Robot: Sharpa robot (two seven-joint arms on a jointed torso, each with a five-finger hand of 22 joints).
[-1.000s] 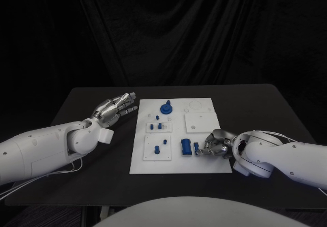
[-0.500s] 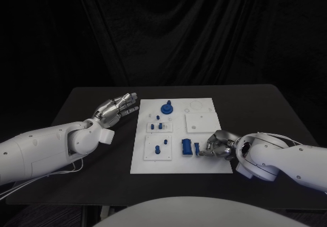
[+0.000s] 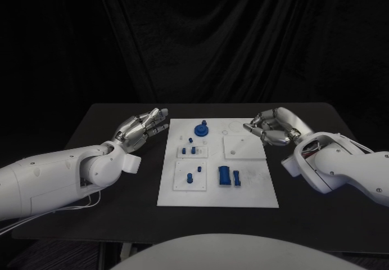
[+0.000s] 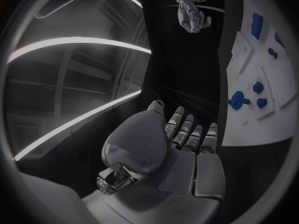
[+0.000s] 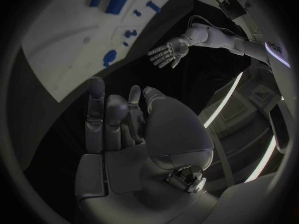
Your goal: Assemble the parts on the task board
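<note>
Blue parts (image 3: 225, 175) lie on the white task board (image 3: 251, 194) in the middle of the black desk (image 3: 324, 121). The right robot hand (image 3: 273, 127) has left the board's near right, where it worked beside the blue block, and now hovers off the far right corner, fingers loosely curled, holding nothing. The left robot hand (image 3: 143, 127) stays spread beside the far left edge.

Black table (image 3: 316, 121), dark curtain (image 3: 211, 50) behind.
</note>
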